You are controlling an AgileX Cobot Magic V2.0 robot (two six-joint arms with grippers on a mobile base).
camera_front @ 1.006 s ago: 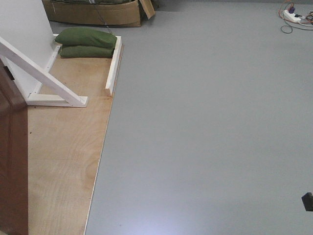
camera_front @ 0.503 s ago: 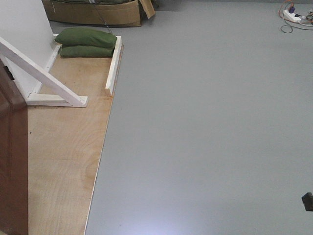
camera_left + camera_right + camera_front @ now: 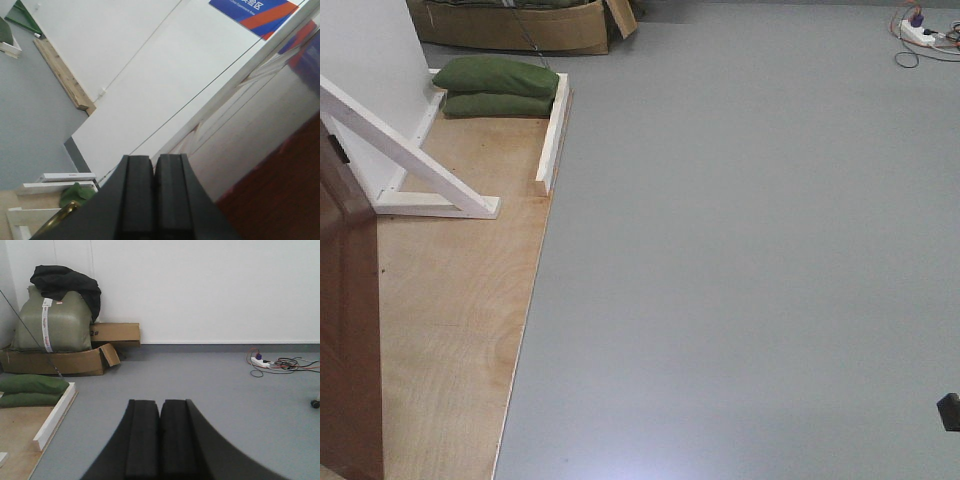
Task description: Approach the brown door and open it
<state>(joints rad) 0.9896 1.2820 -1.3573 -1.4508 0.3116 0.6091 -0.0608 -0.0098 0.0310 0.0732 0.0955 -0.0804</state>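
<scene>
Slightly more of the brown door [image 3: 345, 340] shows at the front view's left edge than a second ago. It stands upright, close on the robot's left, so the left gripper [image 3: 154, 167] is nearer, its fingers pressed together and the brass lever [image 3: 59, 219] just beside them. The right gripper [image 3: 160, 410], fingers also pressed together, faces bare floor [image 3: 210, 385].

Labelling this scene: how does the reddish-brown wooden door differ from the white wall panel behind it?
The reddish-brown wooden door is dark; the white wall panel is pale. A white diagonal brace props the panel; none shows on the door. The door is nearer the camera, the panel farther back. Both stand upright on the pale plywood platform.
</scene>
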